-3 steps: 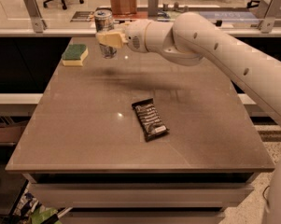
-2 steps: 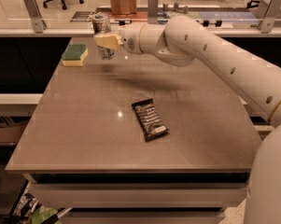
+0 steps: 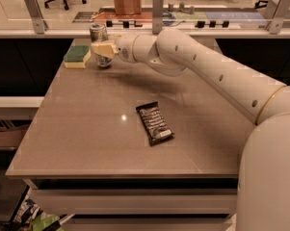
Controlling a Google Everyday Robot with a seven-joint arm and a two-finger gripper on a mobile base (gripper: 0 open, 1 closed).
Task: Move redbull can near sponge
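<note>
Can in claw, far-left corner of bench, just beside sponge.

Left to right: the sponge (image 3: pixel 77 56) lies flat, green side up, at the far-left corner of the bench (image 3: pixel 82 134). The redbull can (image 3: pixel 98 33) stands upright just to its right, near but apart; whether its base touches the bench, cannot tell. The claw (image 3: pixel 102 48) reaches in from the right and is clenched around the can's mid-body, top and tab left exposed above. This side grip probably keeps the can vertical for set-down. A dark snack bar wrapper (image 3: pixel 154 123) lies mid-bench, well apart.
</note>
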